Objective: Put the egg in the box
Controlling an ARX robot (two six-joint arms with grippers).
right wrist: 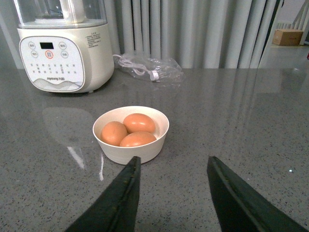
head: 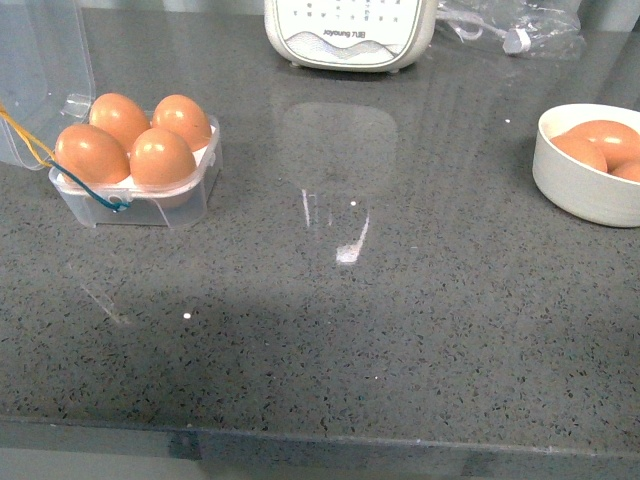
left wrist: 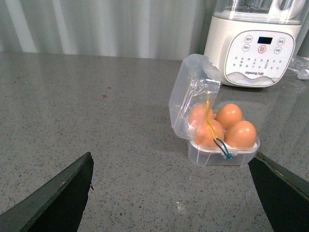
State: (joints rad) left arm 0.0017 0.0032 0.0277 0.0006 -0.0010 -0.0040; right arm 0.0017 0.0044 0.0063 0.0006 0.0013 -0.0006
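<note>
Grey speckled worktop (head: 350,350), front and wrist views. The white appliance (head: 350,35) at the rear carries the word "Joyoung" below its control panel, legible in all three views; the captions of its round buttons are too small to read.

The box (head: 135,205) stands at the left of the worktop, ahead of the left arm. It is a clear plastic case with its hinged lid (left wrist: 193,92) raised upright at its left side. A yellow elastic loop (head: 20,130) and a blue one (head: 95,190) trail at its front corner. Four eggs (head: 160,155), smooth, orange-brown and glossy, fill it, one to each socket of the white insert; which of them is the task's own cannot be told.

A round white bowl (head: 580,185) at the right holds three like eggs in the bowl (right wrist: 137,123). A clear bag with a white cable (right wrist: 149,70) lies beside the appliance.

The left gripper (left wrist: 172,154) faces the box with its dark fingers (left wrist: 63,193) spread wide, holding nothing. The right gripper (right wrist: 174,159), just before the bowl, has its fingers (right wrist: 120,198) parted and likewise empty.
</note>
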